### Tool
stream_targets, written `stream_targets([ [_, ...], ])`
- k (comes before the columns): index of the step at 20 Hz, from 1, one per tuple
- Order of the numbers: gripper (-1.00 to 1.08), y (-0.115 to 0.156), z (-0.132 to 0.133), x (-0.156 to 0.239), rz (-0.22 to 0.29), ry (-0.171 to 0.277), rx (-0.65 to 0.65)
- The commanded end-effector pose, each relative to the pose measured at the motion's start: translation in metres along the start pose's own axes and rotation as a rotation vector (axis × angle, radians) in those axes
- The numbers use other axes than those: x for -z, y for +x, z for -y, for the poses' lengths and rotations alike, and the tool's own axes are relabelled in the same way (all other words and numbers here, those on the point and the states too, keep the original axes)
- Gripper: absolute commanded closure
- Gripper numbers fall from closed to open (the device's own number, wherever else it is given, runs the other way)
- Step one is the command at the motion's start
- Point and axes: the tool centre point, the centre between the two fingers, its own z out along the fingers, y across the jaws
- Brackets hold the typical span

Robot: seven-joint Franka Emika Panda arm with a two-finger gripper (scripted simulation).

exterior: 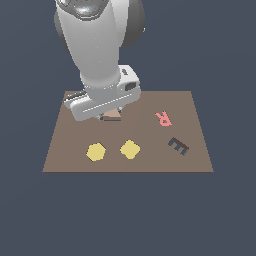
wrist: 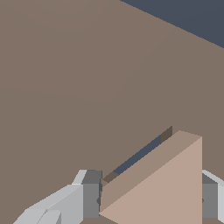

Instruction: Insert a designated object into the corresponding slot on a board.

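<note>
Tan-pink triangle block point(wrist: 162, 183) clamped between gripper point(wrist: 148, 201) fingers point(wrist: 89, 194), sitting right at the dark slot point(wrist: 140, 155), one slot edge visible just beside the block. In the exterior view only a sliver of block under the hand. Board point(exterior: 75, 155) underneath. Yellow hexagon point(exterior: 95, 152) and second yellow shape point(exterior: 130, 149) nearby; pink R point(exterior: 163, 118) and E cut-out point(exterior: 178, 146) further away.

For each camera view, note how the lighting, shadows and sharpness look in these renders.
Exterior view: flat, even light, no cast shadows on the flat brown rectangular board, soft sheen on the grey robot arm, everything sharp. Wrist view: the small tan-pink triangle block between the claw fingers has its faces in different shades; edges crisp, no blur or glare.
</note>
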Motion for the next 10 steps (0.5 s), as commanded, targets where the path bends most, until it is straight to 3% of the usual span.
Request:
stream_targets([
  [1,1.08,0.0006,-0.0004,0.0002,0.000,0.000,0.013],
  [10,1.08,0.0007,-0.0002,-0.0062,0.000,0.000,0.012],
])
